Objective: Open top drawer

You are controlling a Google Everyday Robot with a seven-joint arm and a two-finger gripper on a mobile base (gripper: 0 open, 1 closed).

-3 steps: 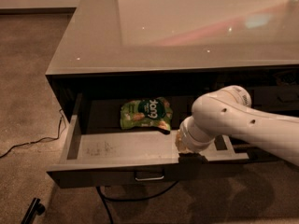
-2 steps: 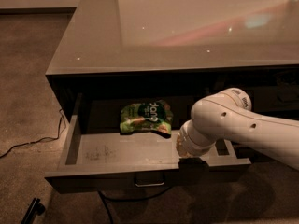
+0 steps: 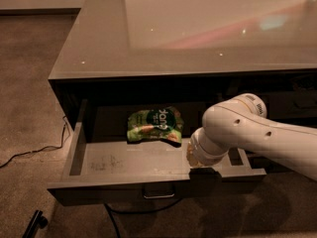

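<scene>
The top drawer (image 3: 119, 158) stands pulled far out under the glossy grey countertop (image 3: 198, 29), its light grey floor and walls showing. Its dark front (image 3: 99, 191) carries a small metal bar handle (image 3: 158, 192) at the centre. My white arm (image 3: 242, 128) reaches in from the right and bends down at the wrist. My gripper (image 3: 202, 169) sits at the top edge of the drawer front, right of the handle, mostly hidden under the wrist.
A green snack bag (image 3: 154, 125) lies at the back of the drawer. A neighbouring dark drawer column (image 3: 292, 103) is on the right. A cable (image 3: 29, 152) runs over the carpet at left, and a black object (image 3: 34, 223) lies at the bottom left.
The drawer has slid a little further out towards the camera, and my arm's wrist has moved with its front edge. The snack bag has moved slightly with the drawer.
</scene>
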